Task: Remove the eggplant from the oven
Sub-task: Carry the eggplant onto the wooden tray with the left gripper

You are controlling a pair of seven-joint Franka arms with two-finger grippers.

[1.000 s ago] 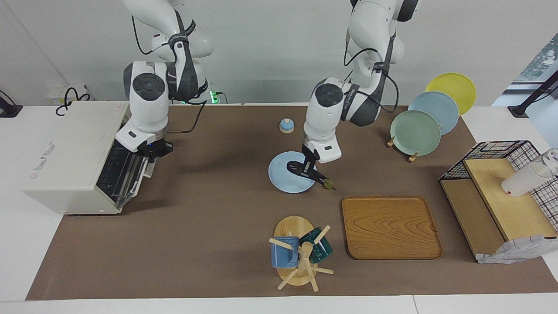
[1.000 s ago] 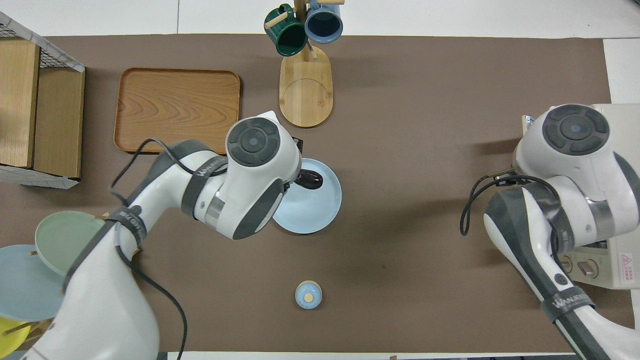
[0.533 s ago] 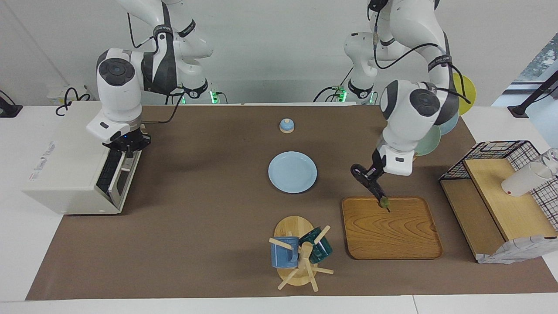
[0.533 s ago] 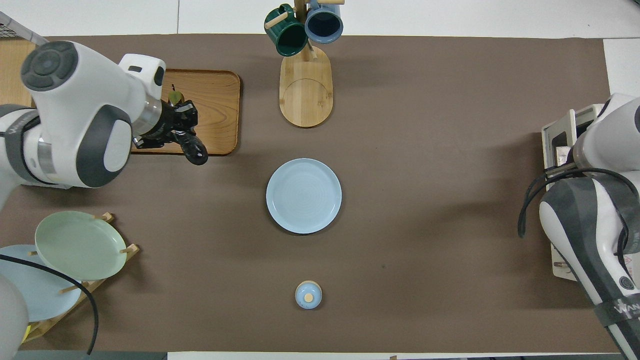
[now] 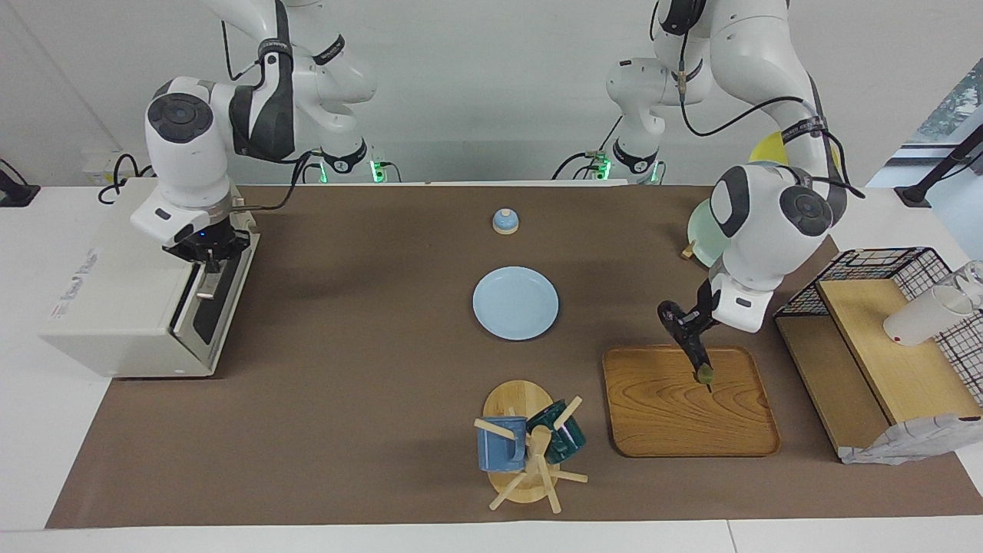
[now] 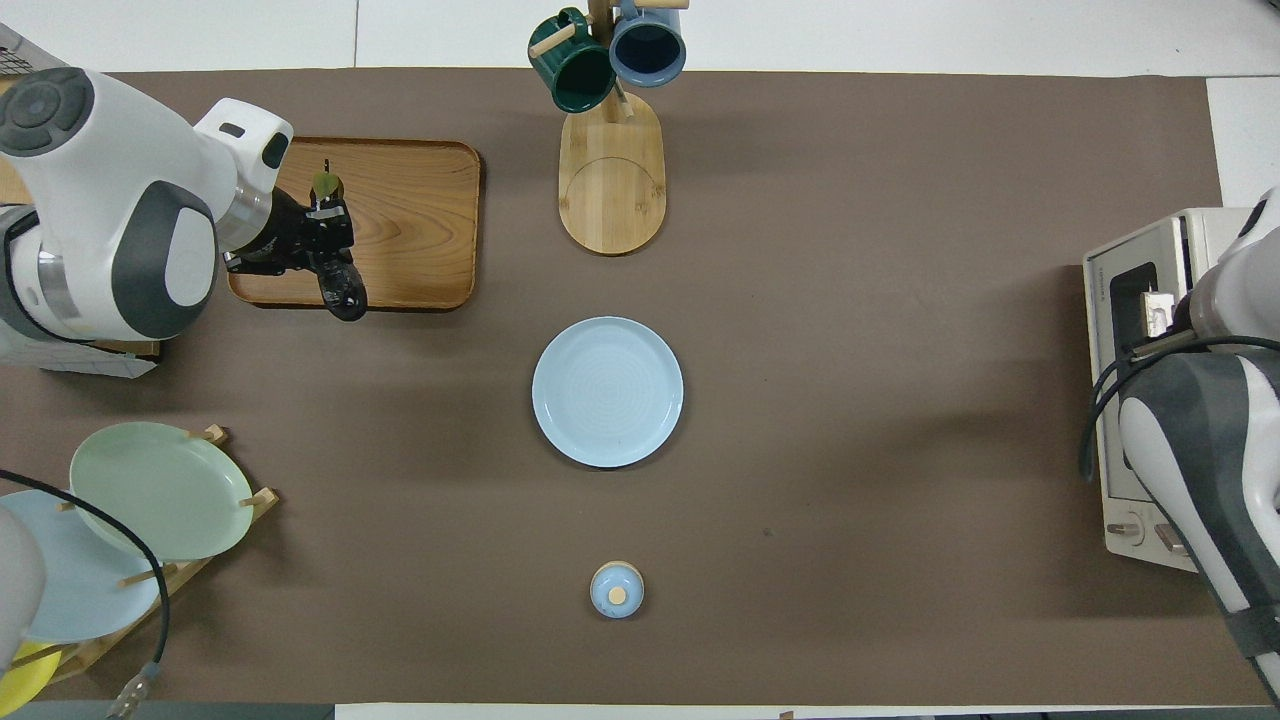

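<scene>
— Off-white, boxy, the oven (image 5: 115, 292) sits at the right arm's end of the table, its door nearly closed. Where's the right gripper (image 5: 209, 270)?
— At the door's top edge; I cannot tell whether its fingers are apart or together.
— And the wooden tray (image 5: 683, 418)?
— Toward the left arm's end, beside the light blue plate (image 5: 515, 302).
— The eggplant (image 5: 689, 340)?
— Out of the oven, pinched in the left gripper (image 5: 695, 326), hanging tilted over the tray, green stem tip lowest.
</scene>
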